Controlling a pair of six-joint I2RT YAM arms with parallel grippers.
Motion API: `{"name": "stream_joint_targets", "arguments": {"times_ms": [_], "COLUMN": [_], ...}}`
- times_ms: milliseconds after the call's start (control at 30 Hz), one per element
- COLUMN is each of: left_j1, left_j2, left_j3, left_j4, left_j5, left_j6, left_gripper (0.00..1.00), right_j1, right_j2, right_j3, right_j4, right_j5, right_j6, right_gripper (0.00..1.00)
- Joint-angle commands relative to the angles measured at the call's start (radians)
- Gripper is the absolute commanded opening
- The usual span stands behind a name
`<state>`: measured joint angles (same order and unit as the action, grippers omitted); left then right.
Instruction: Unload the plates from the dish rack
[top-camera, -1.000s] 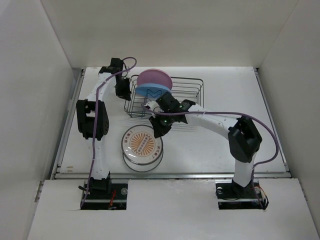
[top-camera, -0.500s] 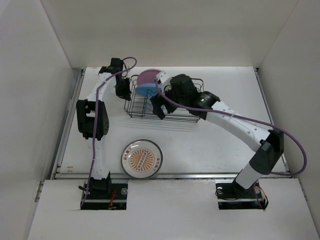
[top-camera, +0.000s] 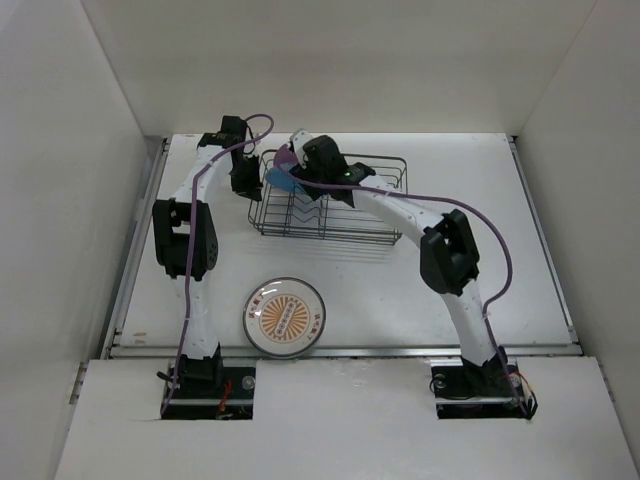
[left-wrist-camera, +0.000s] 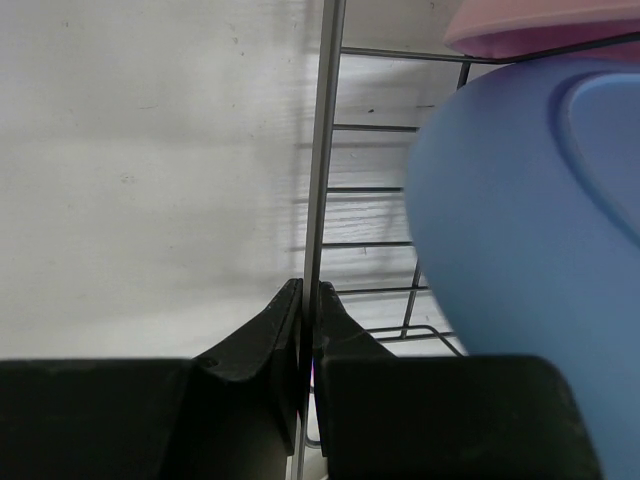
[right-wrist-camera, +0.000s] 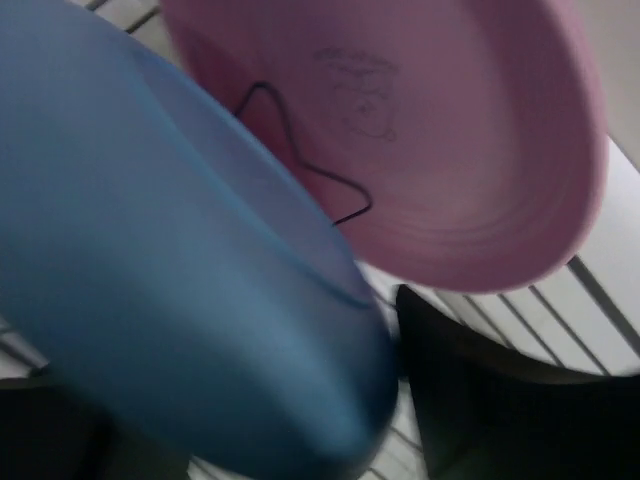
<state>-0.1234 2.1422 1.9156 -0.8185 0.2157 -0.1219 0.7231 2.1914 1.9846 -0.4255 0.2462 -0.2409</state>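
The dark wire dish rack (top-camera: 370, 215) stands at the back of the table. A blue plate (top-camera: 279, 181) and a pink plate (top-camera: 286, 158) stand on edge in its left end. My right gripper (top-camera: 293, 168) is over them. In the right wrist view it (right-wrist-camera: 230, 400) is open, with the blue plate's (right-wrist-camera: 170, 280) rim between its fingers (right-wrist-camera: 480, 400) and the pink plate (right-wrist-camera: 440, 150) behind. My left gripper (top-camera: 244, 183) is shut on the rack's left rim wire (left-wrist-camera: 326, 150). A patterned plate with an orange sunburst (top-camera: 285, 316) tops a stack on the near table.
White walls enclose the table on three sides. The rack's right half is empty. The plate stack lies between the two arm bases, near the front edge (top-camera: 340, 350).
My right arm has swung from beside the plate stack back over the rack to its left end, and its gripper now straddles the blue plate. The left arm has not moved.
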Motion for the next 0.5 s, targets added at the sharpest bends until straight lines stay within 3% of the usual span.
{"name": "stream_joint_targets", "arguments": {"times_ms": [0, 67, 100, 167, 333, 467], "left_j1": [-0.005, -0.005, -0.005, 0.004, 0.025, 0.044], "left_j2": [0.002, 0.002, 0.002, 0.002, 0.002, 0.002], "left_j3": [0.033, 0.033, 0.033, 0.022, 0.002, 0.002], "left_j4": [0.012, 0.002, 0.002, 0.002, 0.002, 0.012], "left_j5": [-0.047, -0.047, -0.047, -0.038, -0.018, -0.018], "left_j6": [-0.027, -0.027, -0.027, -0.027, -0.067, -0.088], "left_gripper": [0.00, 0.00, 0.00, 0.00, 0.00, 0.00], "right_j1": [-0.021, -0.021, -0.021, -0.021, -0.030, -0.039], "right_j2": [0.020, 0.021, -0.004, -0.051, -0.267, -0.453], "right_j3": [0.173, 0.201, 0.201, 0.134, 0.010, -0.096], "right_j4": [0.047, 0.085, 0.099, 0.163, 0.234, 0.220], "right_j5": [0.030, 0.048, 0.060, 0.092, 0.179, 0.153], "right_j6": [0.015, 0.048, 0.048, 0.057, 0.067, 0.129], "right_gripper": [0.63, 0.33, 0.12, 0.01, 0.00, 0.00]}}
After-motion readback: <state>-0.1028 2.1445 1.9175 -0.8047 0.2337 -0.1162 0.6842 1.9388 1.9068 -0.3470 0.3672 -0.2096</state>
